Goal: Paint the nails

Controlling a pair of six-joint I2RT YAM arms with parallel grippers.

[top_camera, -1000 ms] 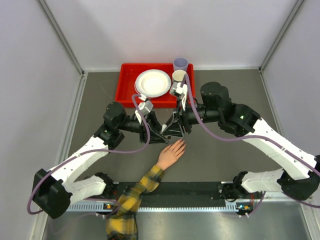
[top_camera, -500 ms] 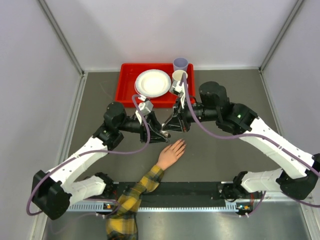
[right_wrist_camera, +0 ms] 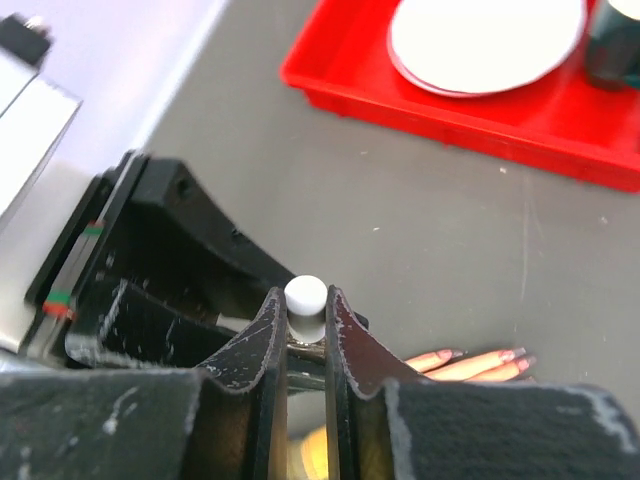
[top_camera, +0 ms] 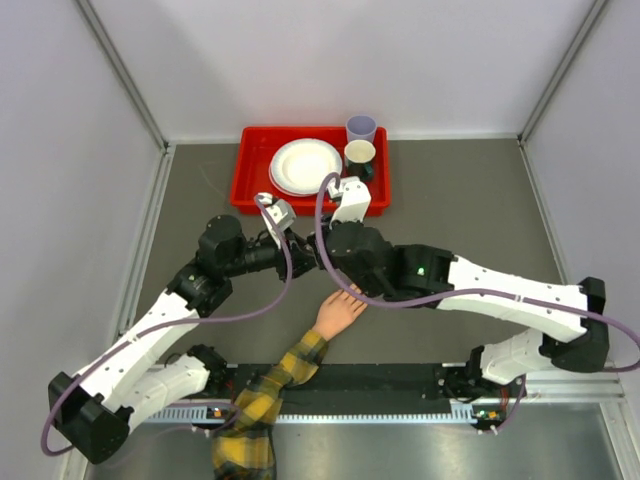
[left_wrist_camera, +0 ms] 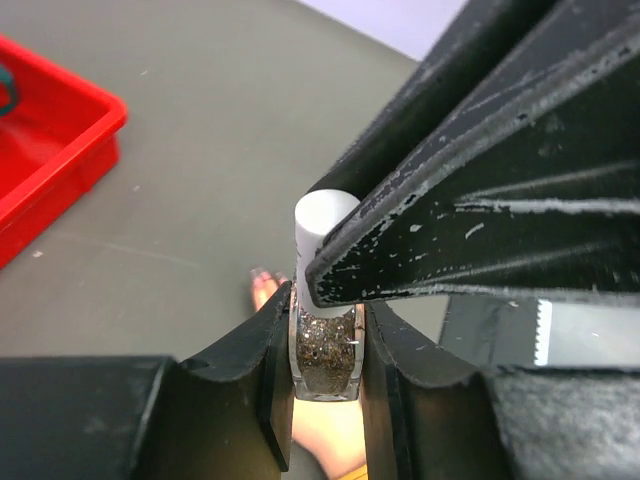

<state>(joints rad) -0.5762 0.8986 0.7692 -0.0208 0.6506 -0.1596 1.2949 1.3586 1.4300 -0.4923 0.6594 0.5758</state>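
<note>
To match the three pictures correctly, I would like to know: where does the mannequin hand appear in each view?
Top external: mannequin hand at centre, just above the plaid sleeve.
Left wrist: bottom centre, behind the small bottle.
Right wrist: only its fingers, bottom right.
Shared landmark: the red tray, visible in all three views.

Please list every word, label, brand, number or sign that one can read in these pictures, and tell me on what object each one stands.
There is no readable text in any view.
The small bottle and its white cap show no label.
The red tray, the plate, the lilac cup and the dark cup show no print.
The coloured spots on the rail at the arms' bases are too small to read.
</note>
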